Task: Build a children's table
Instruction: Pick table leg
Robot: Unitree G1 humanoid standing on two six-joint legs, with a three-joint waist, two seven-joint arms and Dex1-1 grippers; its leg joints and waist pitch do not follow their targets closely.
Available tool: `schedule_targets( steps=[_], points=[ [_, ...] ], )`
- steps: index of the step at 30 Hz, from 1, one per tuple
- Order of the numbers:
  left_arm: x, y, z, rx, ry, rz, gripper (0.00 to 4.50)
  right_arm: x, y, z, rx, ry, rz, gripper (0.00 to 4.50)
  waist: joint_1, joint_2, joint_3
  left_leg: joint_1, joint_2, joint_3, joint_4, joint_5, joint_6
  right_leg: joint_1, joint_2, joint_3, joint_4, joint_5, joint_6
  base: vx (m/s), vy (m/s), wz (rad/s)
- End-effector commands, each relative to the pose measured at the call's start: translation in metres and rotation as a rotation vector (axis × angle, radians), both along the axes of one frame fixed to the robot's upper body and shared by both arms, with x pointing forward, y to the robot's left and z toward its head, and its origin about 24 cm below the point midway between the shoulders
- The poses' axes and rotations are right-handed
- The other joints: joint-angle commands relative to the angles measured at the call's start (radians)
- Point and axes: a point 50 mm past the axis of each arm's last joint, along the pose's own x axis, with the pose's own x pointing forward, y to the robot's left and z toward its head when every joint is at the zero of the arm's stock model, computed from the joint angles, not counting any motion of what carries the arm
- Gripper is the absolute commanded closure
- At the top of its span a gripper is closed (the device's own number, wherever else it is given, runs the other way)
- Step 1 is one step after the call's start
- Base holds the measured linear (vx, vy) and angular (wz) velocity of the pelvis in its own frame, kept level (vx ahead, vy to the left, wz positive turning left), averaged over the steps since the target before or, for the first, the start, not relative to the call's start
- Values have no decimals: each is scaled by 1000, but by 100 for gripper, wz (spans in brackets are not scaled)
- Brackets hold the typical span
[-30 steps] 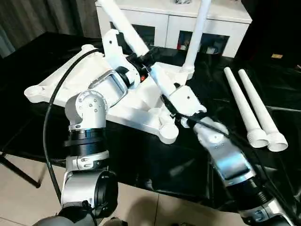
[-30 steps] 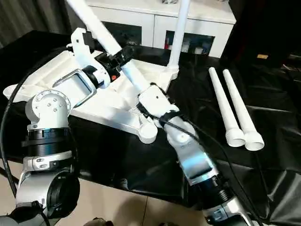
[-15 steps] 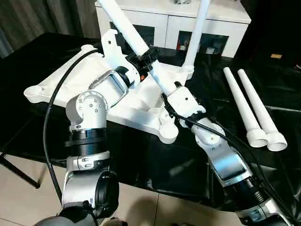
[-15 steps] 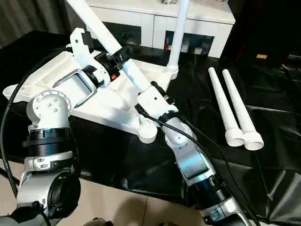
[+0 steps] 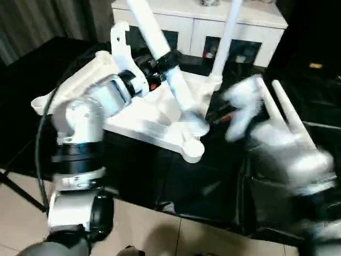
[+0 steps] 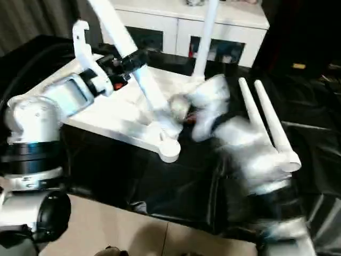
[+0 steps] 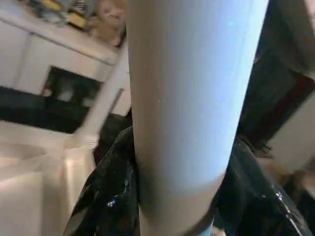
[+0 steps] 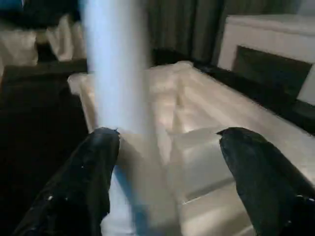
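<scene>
Left gripper (image 5: 162, 63): clamping its two black fingers (image 7: 106, 196) around the tilted leg (image 5: 160, 53), partway up the tube, and so carrying the whole leg alone.
Right gripper (image 8: 165, 162): standing with its jaws spread wide and nothing between them, with the leg just beside one finger and the arm blurring beside the spare legs (image 5: 285, 114).
Table top (image 5: 128, 114): lying ribbed side up on the black cloth (image 5: 160, 176), one leg (image 5: 226, 37) already standing upright in a far corner socket.
Tilted leg's foot: resting at or just beside the near corner socket (image 5: 193, 150); I cannot tell whether it is seated.
Risk, slipping: with only a mid-tube grip, the foot is liable to skid off the socket rim.
Risk, jamming: pushing down while the tube is leaning could wedge it crooked or lever the top sideways.
Risk, collision: the moving right arm could be knocking the spare legs into rolling.
</scene>
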Motion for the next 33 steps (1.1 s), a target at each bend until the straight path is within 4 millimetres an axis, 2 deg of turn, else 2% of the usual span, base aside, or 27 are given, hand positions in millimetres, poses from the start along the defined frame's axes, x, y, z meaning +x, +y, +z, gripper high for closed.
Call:
schedule_targets(
  steps=[1, 2, 4, 6, 8, 9, 11, 14, 16, 18, 19, 28, 33],
  points=[
    [-9, -8, 2, 32, -25, -108, 270, 0, -14, 5, 45, 116, 89, 52, 3, -4, -72, 30, 47, -23, -68, -186, 42, 58, -61, 41, -56, -151, -251, 0, 0, 0],
    [-10, -8, 2, 36, -26, -111, 270, 0, -15, 6, 56, 129, 107, 42, 3, -4, -71, 32, 46, -24, -68, -198, 41, 60, -60, 40, -57, -175, -249, 0, 0, 0],
    [-10, -10, 1, 48, -29, -129, 270, 0, -17, 13, 95, 158, 148, 22, 6, -9, -68, 33, 48, -23, -68, -214, 26, 56, -64, 41, -65, -242, -227, 0, 0, 0],
    [-11, -10, 2, 55, -31, -138, 270, 2, -16, 16, 109, 171, 157, 7, 5, -13, -68, 30, 46, -24, -69, -215, 16, 55, -64, 40, -68, -285, -205, 0, 0, 0],
    [-11, -11, 2, 59, -32, -141, 270, 2, -14, 19, 110, 179, 173, 0, 3, -12, -68, 32, 47, -26, -69, -220, 4, 52, -64, 39, -72, -317, -187, 0, 0, 0],
    [-11, -11, 2, 65, -33, -144, 270, 2, -11, 20, 104, 183, 193, 0, 2, -18, -68, 32, 46, -25, -69, -222, 2, 51, -63, 39, -73, -328, -181, 0, 0, 0],
    [-11, -12, 2, 83, -38, -142, 270, 1, -3, 21, 92, 189, 232, 0, 3, -14, -68, 32, 47, -27, -70, -220, -1, 49, -63, 38, -73, -337, -176, 0, 0, 0],
    [-10, -13, 2, 84, -37, -141, 270, 0, 5, 19, 63, 191, 237, 0, 3, -12, -68, 34, 48, -27, -71, -225, -8, 46, -63, 39, -73, -333, -174, 0, 0, 0],
    [-11, -14, 3, 85, -41, -150, 270, 2, 12, 13, -17, 177, 201, 0, 4, -12, -69, 32, 49, -28, -73, -216, -16, 46, -62, 39, -69, -314, -175, 0, 0, 0],
    [-12, -15, 3, 85, -43, -154, 270, 2, 13, 11, -39, 171, 190, 0, 4, -12, -70, 32, 48, -27, -72, -213, -20, 46, -63, 40, -68, -308, -176, 0, 0, 0],
    [-12, -15, 3, 85, -44, -156, 270, 3, 14, 10, -50, 168, 183, 0, 6, -8, -70, 33, 48, -27, -72, -213, -23, 45, -63, 41, -68, -304, -178, 0, 0, 0],
    [-13, -16, 2, 88, -43, -170, 270, 4, 16, 7, -61, 186, 176, 0, 19, -10, -73, 32, 49, -25, -71, -186, -15, 49, -62, 42, -60, -234, -191, 0, 0, 0],
    [-18, -18, 1, 98, -66, -211, 270, 3, 17, 4, -81, 190, 180, 0, 19, -11, -72, 32, 49, -25, -73, -189, -15, 50, -63, 42, -60, -242, -191, 0, 0, 0]
  ],
)
